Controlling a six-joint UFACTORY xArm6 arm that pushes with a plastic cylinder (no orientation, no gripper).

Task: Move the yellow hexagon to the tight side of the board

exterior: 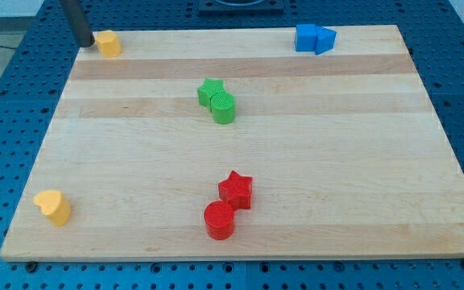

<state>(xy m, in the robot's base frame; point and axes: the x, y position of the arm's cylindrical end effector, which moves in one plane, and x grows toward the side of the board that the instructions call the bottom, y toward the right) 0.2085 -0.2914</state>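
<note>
The yellow hexagon (108, 43) stands at the board's top left corner, close to the top edge. My tip (84, 43) is just left of it, at the board's left edge, touching or nearly touching the block. The dark rod rises from the tip toward the view's top left. The wooden board (240, 153) fills most of the view.
A yellow heart-like block (53, 207) sits at the bottom left. A green star (210, 91) touches a green cylinder (224, 107) near the middle. A red star (236, 190) touches a red cylinder (219, 220) at the bottom centre. Two blue blocks (314, 38) sit at the top right.
</note>
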